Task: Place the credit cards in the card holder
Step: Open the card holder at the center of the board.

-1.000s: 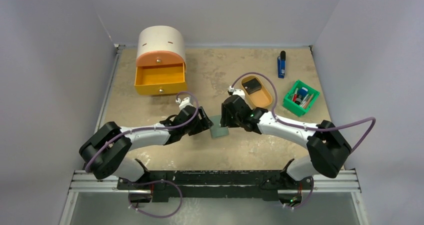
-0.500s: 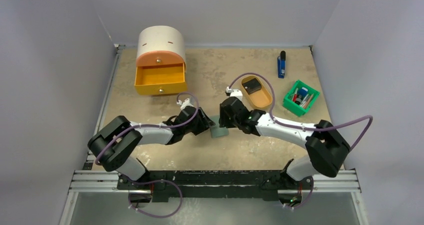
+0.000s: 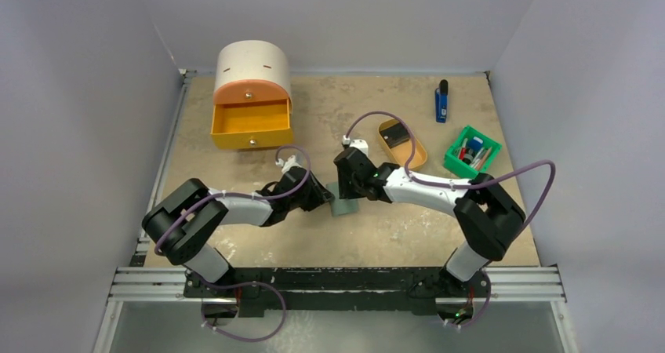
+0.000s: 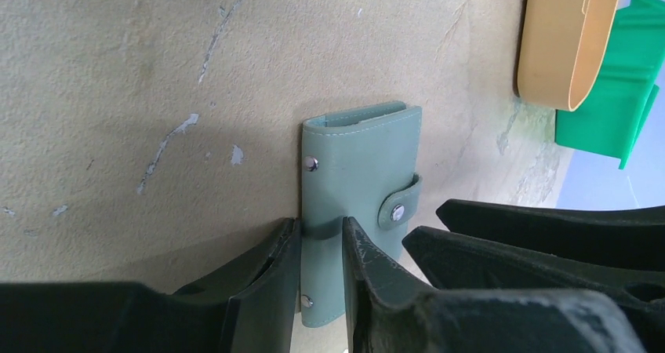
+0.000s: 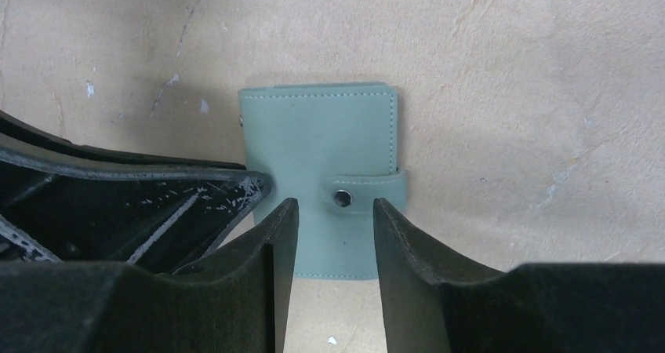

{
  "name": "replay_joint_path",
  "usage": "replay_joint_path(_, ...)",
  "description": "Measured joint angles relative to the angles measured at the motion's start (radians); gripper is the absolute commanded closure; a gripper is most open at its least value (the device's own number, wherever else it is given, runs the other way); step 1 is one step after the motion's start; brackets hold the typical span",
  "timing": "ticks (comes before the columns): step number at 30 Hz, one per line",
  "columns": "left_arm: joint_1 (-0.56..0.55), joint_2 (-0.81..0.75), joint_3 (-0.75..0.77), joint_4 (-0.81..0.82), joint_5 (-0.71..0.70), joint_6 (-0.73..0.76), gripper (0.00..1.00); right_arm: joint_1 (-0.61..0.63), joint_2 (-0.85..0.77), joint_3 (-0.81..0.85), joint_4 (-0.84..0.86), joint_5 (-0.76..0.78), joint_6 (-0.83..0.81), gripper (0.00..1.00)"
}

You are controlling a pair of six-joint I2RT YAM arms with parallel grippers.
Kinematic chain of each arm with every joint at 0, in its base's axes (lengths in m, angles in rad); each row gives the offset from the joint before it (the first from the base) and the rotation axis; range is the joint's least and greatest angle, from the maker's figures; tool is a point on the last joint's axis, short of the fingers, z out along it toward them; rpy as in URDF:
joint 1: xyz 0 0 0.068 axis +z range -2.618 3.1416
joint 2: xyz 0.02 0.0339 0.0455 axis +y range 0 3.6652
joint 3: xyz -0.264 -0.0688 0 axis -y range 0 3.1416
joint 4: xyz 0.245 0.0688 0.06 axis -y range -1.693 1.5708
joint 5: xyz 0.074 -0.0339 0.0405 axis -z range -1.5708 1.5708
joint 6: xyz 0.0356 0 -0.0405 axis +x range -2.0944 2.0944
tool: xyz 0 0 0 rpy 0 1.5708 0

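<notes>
The card holder [image 3: 343, 206] [image 4: 362, 172] [image 5: 329, 157] lies shut on the table, its snap tab [image 5: 365, 192] fastened. My left gripper [image 3: 320, 197] [image 4: 320, 229] comes in low from the left, its jaws drawn narrow and pinching a strip along the holder's left edge. Above the holder's middle my right gripper [image 3: 350, 191] [image 5: 335, 206] is partly open, one finger on each side of the snap, nothing between them. One black credit card [image 3: 397, 136] rests in the tan oval tray [image 3: 411, 158]; no other card shows.
A green bin [image 3: 471, 154] of small items stands right of the tray, a blue-and-black stick [image 3: 442, 100] behind it. A round-topped box with an open orange drawer [image 3: 251, 125] sits at the back left. The two grippers' fingers [image 5: 157, 196] are nearly touching.
The left jaws have closed from wide to narrow around the holder's edge. The right arm has swung left and forward over the holder, its jaws a little narrower.
</notes>
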Motion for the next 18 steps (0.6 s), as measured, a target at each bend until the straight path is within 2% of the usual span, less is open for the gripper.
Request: replay_joint_path(18,0.002,0.003,-0.016,0.023,-0.003,-0.001,0.80,0.019,0.134,0.113,-0.118,0.039,-0.006,0.56)
